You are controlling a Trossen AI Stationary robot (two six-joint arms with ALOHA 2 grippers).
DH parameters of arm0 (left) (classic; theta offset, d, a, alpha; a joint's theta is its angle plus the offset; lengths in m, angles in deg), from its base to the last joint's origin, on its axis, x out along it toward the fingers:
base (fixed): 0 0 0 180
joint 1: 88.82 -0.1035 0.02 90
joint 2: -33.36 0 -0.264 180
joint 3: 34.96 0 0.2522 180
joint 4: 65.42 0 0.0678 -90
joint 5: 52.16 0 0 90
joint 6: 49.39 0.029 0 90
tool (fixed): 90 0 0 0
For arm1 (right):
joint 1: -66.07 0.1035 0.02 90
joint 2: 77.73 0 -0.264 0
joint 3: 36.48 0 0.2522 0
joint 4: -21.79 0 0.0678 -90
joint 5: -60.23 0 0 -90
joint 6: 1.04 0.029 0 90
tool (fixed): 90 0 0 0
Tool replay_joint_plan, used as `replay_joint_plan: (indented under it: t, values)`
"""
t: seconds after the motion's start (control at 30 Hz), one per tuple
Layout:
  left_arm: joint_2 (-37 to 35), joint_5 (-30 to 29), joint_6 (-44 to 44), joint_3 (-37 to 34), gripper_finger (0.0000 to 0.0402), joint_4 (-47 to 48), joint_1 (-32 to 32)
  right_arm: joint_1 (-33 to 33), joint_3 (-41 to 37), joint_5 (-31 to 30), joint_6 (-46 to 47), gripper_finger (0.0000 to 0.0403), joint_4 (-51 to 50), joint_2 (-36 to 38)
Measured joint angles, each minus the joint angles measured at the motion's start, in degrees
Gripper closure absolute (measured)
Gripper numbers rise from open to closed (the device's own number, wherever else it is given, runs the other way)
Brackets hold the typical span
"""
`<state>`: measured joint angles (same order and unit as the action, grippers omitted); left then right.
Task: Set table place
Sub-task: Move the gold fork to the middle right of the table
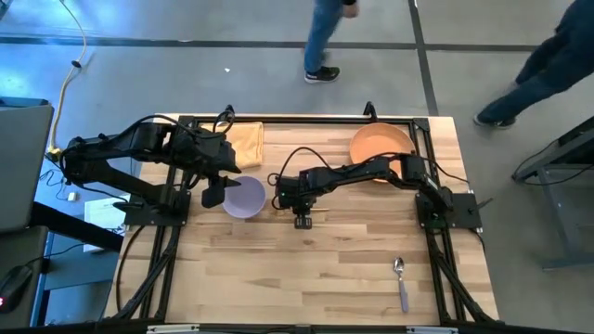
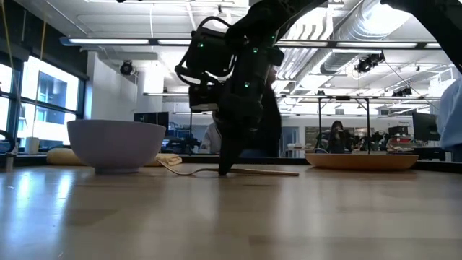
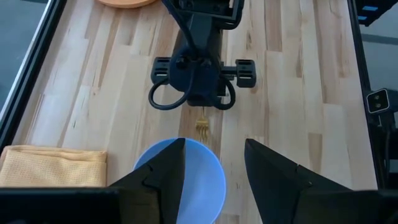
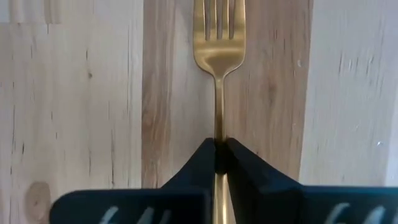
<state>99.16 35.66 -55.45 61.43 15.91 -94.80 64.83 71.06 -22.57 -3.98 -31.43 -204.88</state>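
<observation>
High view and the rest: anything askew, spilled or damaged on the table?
Nothing stands out. The lavender bowl sits upright, the orange plate lies flat, the folded yellow cloth and silver spoon lie undisturbed. The right end effector pinches the gold fork flat on the pale wooden table; no spills.

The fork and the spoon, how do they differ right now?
The fork is gold; the spoon is silvery with a purplish handle. The fork lies mid-table beside the bowl, pinched at its handle by the right claw; the spoon lies alone toward the table's near right corner. Both lie flat on the wood.
</observation>
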Motion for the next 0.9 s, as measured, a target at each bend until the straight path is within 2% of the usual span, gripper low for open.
replay_joint_plan:
  t: [0.57,0.73,0.9]
  values:
    - [0.0,0.0,0.0,0.0,0.0247,0.3,0.0,0.1,-0.3,-2.6,8.8,0.0402,-3.0,3.6]
    - [0.0,0.0,0.4,0.0,0.0247,0.4,0.0,0.1,-0.3,-4.2,12.6,0.0402,-6.4,6.3]
    - [0.0,0.0,0.4,0.0,0.0247,0.4,0.0,-0.2,-0.3,-7.7,20.3,0.0402,-14.4,11.0]
